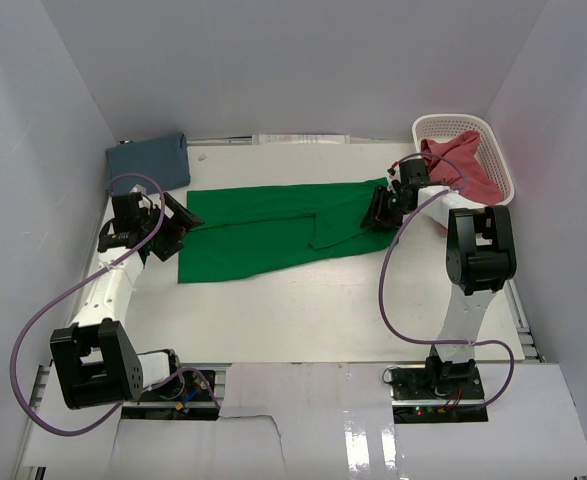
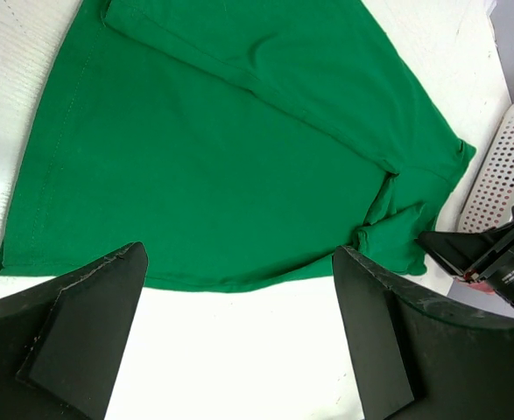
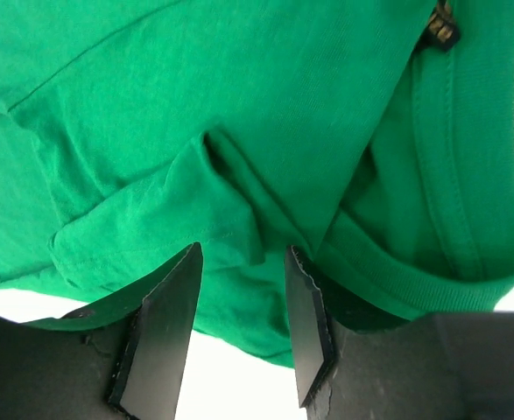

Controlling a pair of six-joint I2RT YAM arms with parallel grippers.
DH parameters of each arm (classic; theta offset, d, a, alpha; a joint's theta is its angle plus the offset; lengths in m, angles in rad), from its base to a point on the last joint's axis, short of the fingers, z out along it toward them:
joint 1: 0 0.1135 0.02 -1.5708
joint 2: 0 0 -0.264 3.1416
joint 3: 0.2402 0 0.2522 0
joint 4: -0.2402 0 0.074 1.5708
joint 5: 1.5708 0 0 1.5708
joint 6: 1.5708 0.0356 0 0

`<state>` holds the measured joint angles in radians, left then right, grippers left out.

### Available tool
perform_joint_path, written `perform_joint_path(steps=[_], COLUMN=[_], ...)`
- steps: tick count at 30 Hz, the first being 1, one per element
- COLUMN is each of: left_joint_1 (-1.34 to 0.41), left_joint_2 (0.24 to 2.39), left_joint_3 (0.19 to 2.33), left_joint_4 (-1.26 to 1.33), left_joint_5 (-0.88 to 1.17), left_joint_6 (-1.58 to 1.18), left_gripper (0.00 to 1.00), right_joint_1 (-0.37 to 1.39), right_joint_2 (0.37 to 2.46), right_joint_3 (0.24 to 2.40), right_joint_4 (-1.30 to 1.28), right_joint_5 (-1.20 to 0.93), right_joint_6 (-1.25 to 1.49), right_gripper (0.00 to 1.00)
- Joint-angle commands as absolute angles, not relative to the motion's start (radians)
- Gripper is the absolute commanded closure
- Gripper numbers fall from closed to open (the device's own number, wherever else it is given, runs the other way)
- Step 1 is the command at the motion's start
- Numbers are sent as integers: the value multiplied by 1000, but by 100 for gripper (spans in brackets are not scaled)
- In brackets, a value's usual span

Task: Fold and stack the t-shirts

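The bright green t-shirt (image 1: 273, 232) lies folded lengthwise into a long strip across the middle of the table. My left gripper (image 1: 178, 225) is open at the shirt's left edge. In the left wrist view its jaws (image 2: 239, 262) stand wide apart over bare table, just short of the green hem (image 2: 204, 157). My right gripper (image 1: 381, 210) sits at the shirt's right end, near the collar. Its jaws (image 3: 243, 254) are open and straddle a rumpled fold of green cloth (image 3: 239, 131), not clamped. The slate blue t-shirt (image 1: 151, 160) lies folded at the back left. The pinkish red t-shirt (image 1: 461, 170) is heaped in the basket.
A white lattice basket (image 1: 493, 140) stands at the back right, also seen in the left wrist view (image 2: 502, 166). White walls close in the table on the left, right and back. Purple cables loop beside both arms.
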<state>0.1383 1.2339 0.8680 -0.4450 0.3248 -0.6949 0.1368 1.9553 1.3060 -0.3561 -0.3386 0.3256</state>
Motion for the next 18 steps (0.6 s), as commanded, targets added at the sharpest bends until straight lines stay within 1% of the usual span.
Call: perform_joint_path(steps=[1,7,9,10,12,14,18], left_joint_1=[144,144,144,146,146,146,146], left_joint_2=[1204,1204,1207,1207,1207,1207,1206], left_joint_3=[870,868,867,867,868,865,861], left_joint_4=[-453,-451,-451,-451,-449,-449,-448], left_joint_5=[328,328,328,328,330,328,325], left_joint_6=[-680,-678,-676,-676,-676,-675,-672], left_gripper=[2,2,2,2,2,2,2], right_joint_1=[130,130,130,130,132,130,130], right_joint_2=[1988,2022,2023,2017,2013,2006,1996], right_joint_3=[1356,1361,1356,1353,1345,1347,1361], right_joint_4=[-334,-321,-316,-313,-308,-311,-330], right_joint_5=[-328,-365,-371,-371,-370,-368,-368], right_joint_6=[327,342,347,350,350,348,342], right_gripper=[52,53,55,58,60,64,66])
